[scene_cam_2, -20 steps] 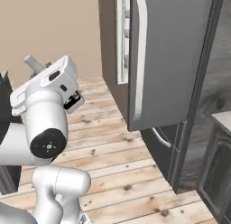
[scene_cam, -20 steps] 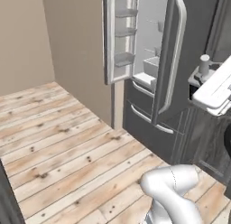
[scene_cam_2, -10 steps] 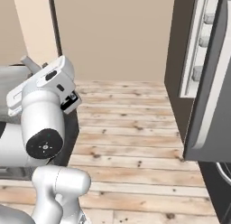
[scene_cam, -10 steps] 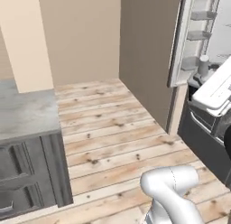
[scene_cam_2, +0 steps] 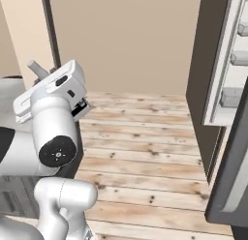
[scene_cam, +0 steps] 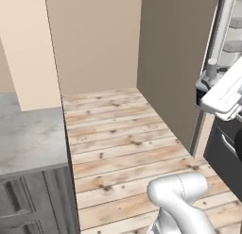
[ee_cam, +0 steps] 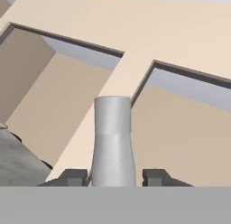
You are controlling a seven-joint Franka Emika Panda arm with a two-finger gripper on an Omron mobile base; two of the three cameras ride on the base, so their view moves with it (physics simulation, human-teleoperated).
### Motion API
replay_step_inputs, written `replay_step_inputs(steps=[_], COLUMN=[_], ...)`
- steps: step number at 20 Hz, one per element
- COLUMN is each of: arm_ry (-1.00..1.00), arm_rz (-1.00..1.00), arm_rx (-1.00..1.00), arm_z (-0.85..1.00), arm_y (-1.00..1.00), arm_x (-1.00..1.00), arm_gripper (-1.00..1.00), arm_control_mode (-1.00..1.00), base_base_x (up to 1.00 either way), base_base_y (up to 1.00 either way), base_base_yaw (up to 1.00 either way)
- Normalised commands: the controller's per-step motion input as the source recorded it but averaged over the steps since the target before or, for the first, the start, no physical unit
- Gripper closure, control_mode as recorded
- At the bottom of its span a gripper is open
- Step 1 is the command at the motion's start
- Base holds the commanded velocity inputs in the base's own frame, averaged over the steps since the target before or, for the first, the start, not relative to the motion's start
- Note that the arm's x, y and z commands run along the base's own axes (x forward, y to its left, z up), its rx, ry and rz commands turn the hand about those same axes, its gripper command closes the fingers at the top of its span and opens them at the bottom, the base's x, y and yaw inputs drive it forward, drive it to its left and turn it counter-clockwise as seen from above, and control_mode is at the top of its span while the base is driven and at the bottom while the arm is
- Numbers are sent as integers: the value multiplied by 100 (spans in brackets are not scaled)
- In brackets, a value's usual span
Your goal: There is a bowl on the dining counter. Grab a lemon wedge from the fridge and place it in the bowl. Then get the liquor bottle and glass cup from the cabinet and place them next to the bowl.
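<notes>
You have the liquor bottle [ee_cam: 113, 142] in the gripper [ee_cam: 113, 177]. In the hand view its pale grey neck rises straight up between the two dark fingertips [ee_cam: 72, 177], which sit close against it on either side, so the jaws are closed onto the bottle with only its width between them. Only the neck and the flat top show there; the body lies below the edge of that view.

In the left base view you can see the bottle's small grey top [scene_cam: 211, 68] poking up above the white hand at the right edge. In the right base view the same top [scene_cam_2: 37, 68] sticks out at a slant from the upper left of the hand, beside the arm's big round joint.

Behind the bottle in the hand view you look at beige walls and ceiling panels with dark seams, and a corner of grey counter [ee_cam: 16, 162] at the lower left.

Around the arm you have a plank wood floor [scene_cam: 123, 143] running back to a plain beige wall [scene_cam_2: 126, 40]. A grey stone counter [scene_cam: 28, 138] over dark cabinet fronts stands on the left of the left base view. The open fridge door [scene_cam_2: 227, 69], with its white shelves, hangs at the right of the right base view, next to a brown side panel [scene_cam: 177, 63].
</notes>
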Motion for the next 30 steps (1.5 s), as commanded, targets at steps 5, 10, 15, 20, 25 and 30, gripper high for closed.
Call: replay_step_inputs(steps=[5, 10, 15, 20, 25, 30], arm_ry=[0, 0, 0, 0, 0, 0], arm_rz=[0, 0, 0, 0, 0, 0], arm_rx=[0, 0, 0, 0, 0, 0], arm_z=[0, 0, 0, 0, 0, 0], arm_y=[0, 0, 0, 0, 0, 0], arm_x=[0, 0, 0, 0, 0, 0], arm_gripper=[100, 100, 100, 100, 100, 100], arm_control_mode=[100, 100, 100, 100, 100, 100], base_base_x=[88, 100, 100, 100, 100, 100], base_base_y=[5, 0, -13, -27, -31, -36], base_base_yaw=[-6, 2, 17, 32, 40, 42])
